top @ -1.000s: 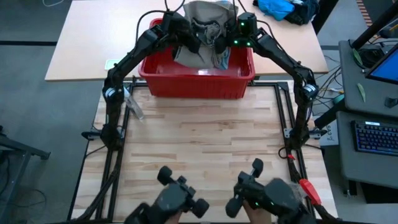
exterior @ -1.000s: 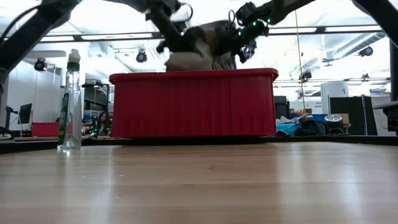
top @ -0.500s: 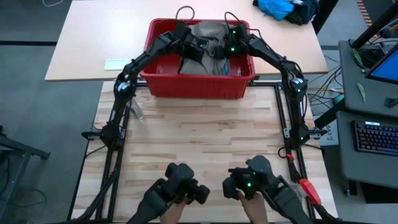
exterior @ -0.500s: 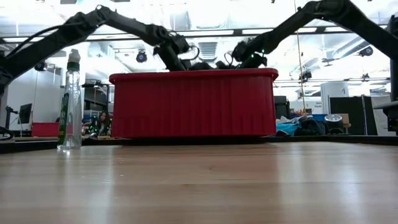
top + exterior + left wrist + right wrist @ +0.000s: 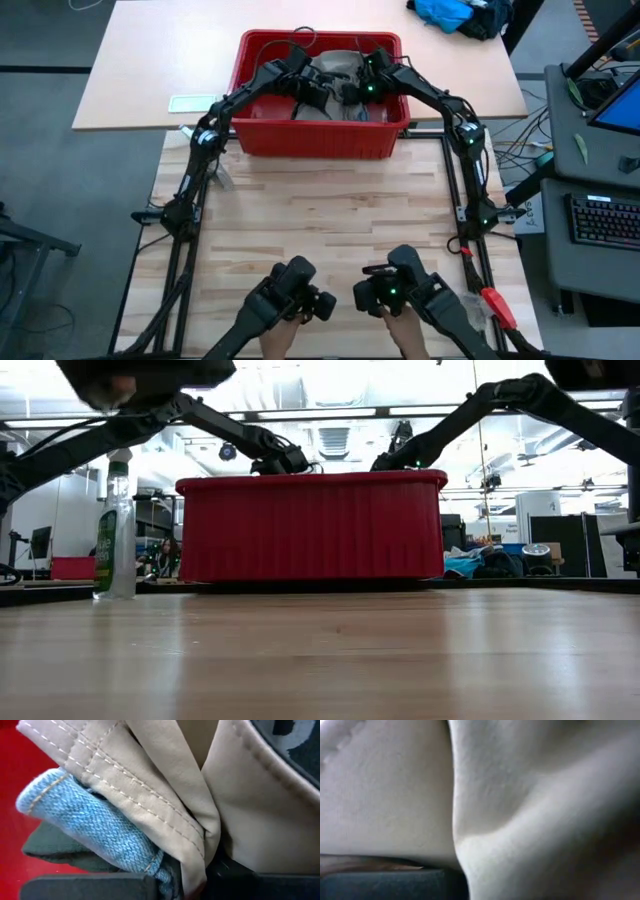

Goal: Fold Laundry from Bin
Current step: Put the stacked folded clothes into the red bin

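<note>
Bottle [image 5: 114, 525] beside bin [image 5: 320, 135]; both grippers clamped on khaki garment [image 5: 335, 70] inside.

From my remote station: both arms crowd the red bin [image 5: 318, 138], its walls hemming in the khaki garment [image 5: 335, 70]. The wooden desk [image 5: 320, 225] in front lies open; a spray bottle [image 5: 114, 525] stands at its left edge.

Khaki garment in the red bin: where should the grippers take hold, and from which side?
Grip the khaki garment at its stitched hem fold, which lies topmost over the denim and green cloth. Come from above: the bin has walls on every side. The left gripper and right gripper are already down in it.
</note>
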You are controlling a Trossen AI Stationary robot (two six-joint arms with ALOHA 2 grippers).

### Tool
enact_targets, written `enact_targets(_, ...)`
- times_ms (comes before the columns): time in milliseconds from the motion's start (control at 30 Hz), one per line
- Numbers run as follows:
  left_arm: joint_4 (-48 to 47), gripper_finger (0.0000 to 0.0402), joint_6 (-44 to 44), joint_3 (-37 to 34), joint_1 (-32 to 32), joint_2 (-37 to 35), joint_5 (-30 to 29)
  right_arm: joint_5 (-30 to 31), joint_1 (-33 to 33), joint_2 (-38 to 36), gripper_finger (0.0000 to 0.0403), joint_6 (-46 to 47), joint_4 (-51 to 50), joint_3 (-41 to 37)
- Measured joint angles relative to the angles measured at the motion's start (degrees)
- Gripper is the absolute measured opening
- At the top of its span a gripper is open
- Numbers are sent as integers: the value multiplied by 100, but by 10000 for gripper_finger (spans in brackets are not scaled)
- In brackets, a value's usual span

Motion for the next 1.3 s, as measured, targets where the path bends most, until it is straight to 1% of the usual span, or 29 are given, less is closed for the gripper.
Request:
enact_targets(167, 8, 41, -87, -1, 1, 106, -20, -7, -45, 105, 88, 0, -17, 0)
enact_targets(267, 11, 51, -117, -2, 2, 131, -27, -14, -56, 115, 89, 77, -31, 0)
enact_targets(300, 8, 55, -131, -2, 4, 139, -30, -8, -58, 116, 95, 96, -39, 0)
enact_targets(433, -149, 74, -145, -2, 4, 140, -35, 75, -60, 120, 153, 164, -40, 0)
enact_targets(533, -215, 86, -274, -2, 4, 142, -33, 93, -66, 125, 185, 205, -43, 0)
enact_targets(667, -252, 105, -389, 16, 4, 143, -33, 91, -87, 125, 208, 221, -43, 0)
enact_targets(767, -394, 128, -389, 140, 2, 149, -30, 84, -102, 125, 223, 227, -153, 83)
enact_targets(900, -541, 172, -391, 179, -2, 88, -47, 85, -126, 125, 256, 283, -439, 385)
enact_targets(967, -722, 194, -377, 186, -4, 38, -170, 87, -156, 125, 275, 287, -692, 588)
enact_targets(1100, -910, 227, -244, 186, -4, -99, -275, 404, -210, 113, 305, 224, -1277, 1023)
enact_targets(1200, -1003, 242, -234, 192, 0, -170, -288, 459, -255, 111, 317, 128, -1522, 1250)
enact_targets(1300, -1074, 250, -234, 192, 13, -209, -297, 463, -296, 111, 319, 118, -1653, 1415)
